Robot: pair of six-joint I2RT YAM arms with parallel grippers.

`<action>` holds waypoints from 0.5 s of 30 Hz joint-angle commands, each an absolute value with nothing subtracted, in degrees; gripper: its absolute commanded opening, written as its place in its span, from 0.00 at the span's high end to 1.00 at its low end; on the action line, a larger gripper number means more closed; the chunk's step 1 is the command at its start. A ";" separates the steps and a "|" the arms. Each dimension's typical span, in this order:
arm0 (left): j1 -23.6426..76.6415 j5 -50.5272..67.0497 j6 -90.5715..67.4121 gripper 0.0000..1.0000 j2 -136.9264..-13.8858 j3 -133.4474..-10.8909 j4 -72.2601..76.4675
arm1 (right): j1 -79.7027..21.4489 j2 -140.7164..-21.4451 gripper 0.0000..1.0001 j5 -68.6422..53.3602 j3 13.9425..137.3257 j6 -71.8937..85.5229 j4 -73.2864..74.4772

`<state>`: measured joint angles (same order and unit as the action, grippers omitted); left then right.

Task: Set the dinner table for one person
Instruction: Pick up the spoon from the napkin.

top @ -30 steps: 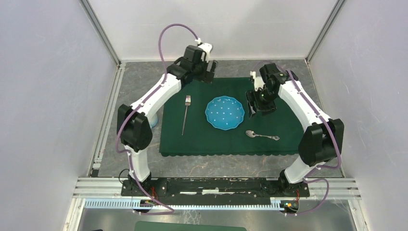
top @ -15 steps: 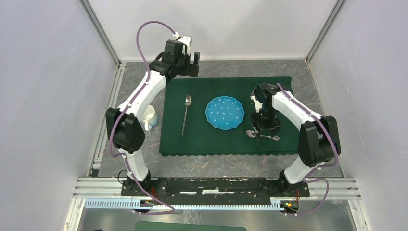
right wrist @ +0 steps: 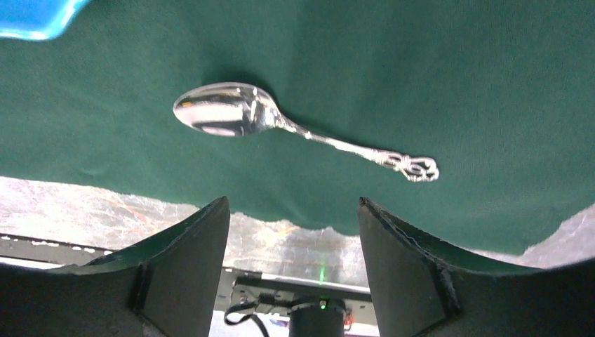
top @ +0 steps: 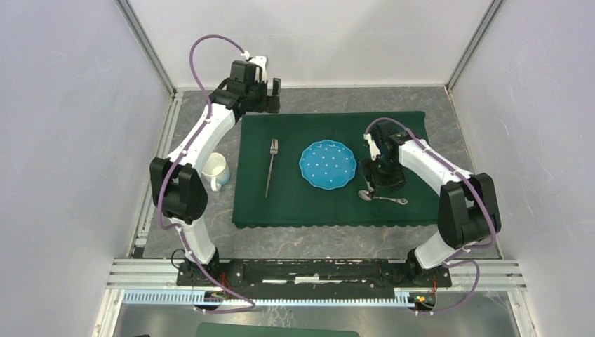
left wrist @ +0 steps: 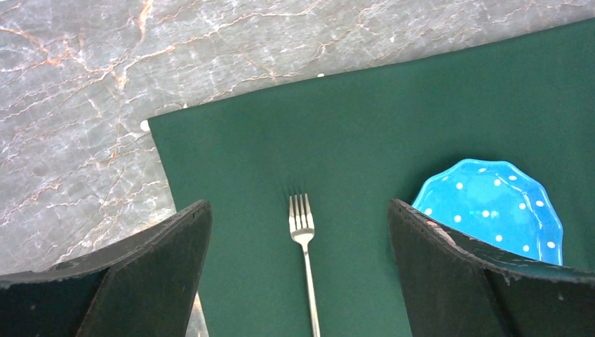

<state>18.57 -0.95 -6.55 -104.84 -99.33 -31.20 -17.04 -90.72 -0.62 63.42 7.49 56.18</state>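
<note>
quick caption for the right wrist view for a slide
Open right gripper poised near a silver spoon lying on the green cloth.

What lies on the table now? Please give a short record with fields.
cloth: dark green, flat on the table
plate: blue, white dots, middle of cloth
fork: on cloth, left of plate
spoon: on cloth, right of plate, crosswise
mug: white, on bare table, left of cloth
left gripper: open, empty, by cloth's far left corner
right gripper: open, empty, over the spoon
</note>
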 commanded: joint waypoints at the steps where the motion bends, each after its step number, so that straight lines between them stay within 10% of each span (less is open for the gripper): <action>1: 17.10 -0.26 -8.55 0.00 -101.04 -98.64 -30.50 | -17.31 -92.26 0.27 -2.90 65.25 3.05 50.63; 15: 13.98 2.90 -10.29 0.00 -100.98 -98.26 -29.70 | -19.96 -95.75 0.27 2.59 67.42 -7.38 52.03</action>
<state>14.26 1.21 -7.81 -103.44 -98.02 -31.18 -18.74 -96.12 0.23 66.39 -4.67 52.21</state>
